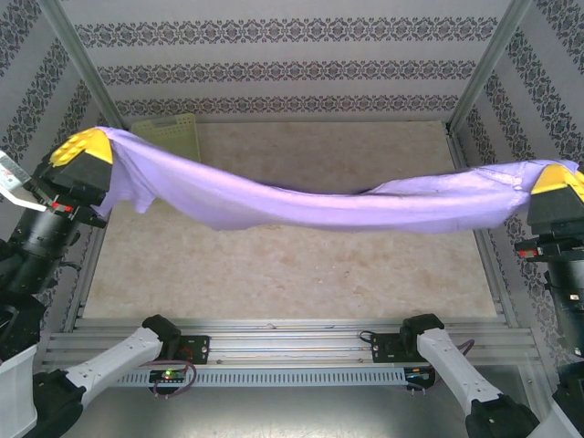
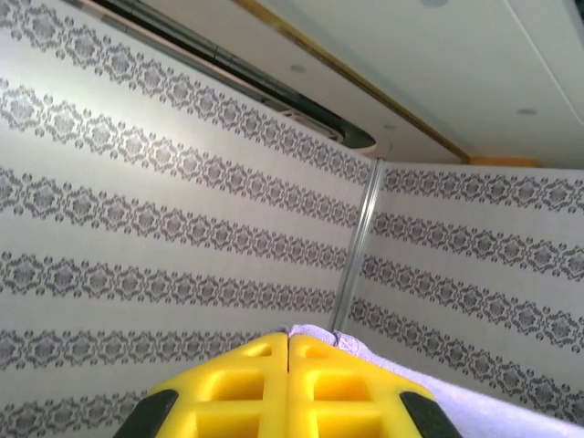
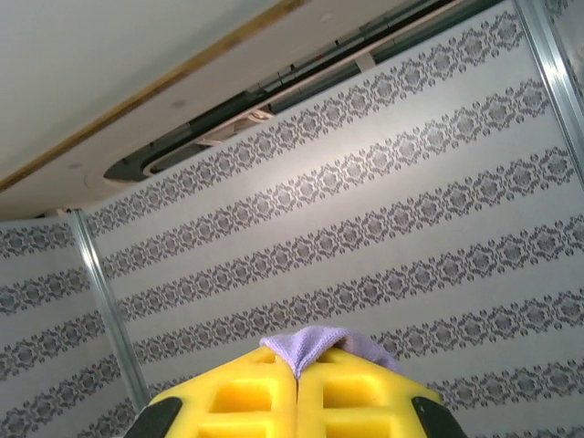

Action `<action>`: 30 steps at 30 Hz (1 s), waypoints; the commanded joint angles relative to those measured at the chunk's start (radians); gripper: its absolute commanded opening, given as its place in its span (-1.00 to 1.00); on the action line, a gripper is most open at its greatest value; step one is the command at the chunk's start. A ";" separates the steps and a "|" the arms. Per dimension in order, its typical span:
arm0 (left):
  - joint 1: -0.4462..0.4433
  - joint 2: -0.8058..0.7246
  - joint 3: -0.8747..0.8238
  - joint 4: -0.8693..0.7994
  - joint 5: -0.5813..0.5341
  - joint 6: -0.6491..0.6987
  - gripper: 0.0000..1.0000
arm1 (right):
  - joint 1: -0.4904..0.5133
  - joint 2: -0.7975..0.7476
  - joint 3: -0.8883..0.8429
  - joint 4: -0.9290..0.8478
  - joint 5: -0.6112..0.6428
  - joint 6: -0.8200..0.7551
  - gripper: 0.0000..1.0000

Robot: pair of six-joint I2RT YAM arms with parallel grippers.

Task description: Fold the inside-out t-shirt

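The t-shirt [image 1: 319, 203] hung stretched left-to-right above the worktop [image 1: 274, 265], sagging midway. The left pincer [image 1: 96, 142] and right pincer [image 1: 549, 179] each pinched one end.

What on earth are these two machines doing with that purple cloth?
Two robot arms are holding a lavender t-shirt stretched out between them. The left gripper is shut on one end and the right gripper is shut on the other. The shirt sags in the middle over the table, partly in front of a pale green basket at the far left. No fold shows yet.
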 commanded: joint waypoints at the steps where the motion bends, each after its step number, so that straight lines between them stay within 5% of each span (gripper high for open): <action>1: 0.010 0.102 0.042 -0.004 -0.047 0.051 -1.00 | -0.002 0.065 -0.007 0.043 0.032 0.003 -1.00; 13: 0.031 0.496 -0.051 0.026 -0.421 0.205 -1.00 | -0.014 0.278 -0.394 0.246 0.201 -0.106 -1.00; 21: 0.181 0.895 -0.083 0.060 -0.437 0.062 -1.00 | -0.069 0.618 -0.613 0.462 0.161 -0.055 -1.00; 30: 0.264 1.267 0.070 0.062 -0.450 -0.044 -1.00 | -0.114 1.084 -0.441 0.512 0.163 0.033 -1.00</action>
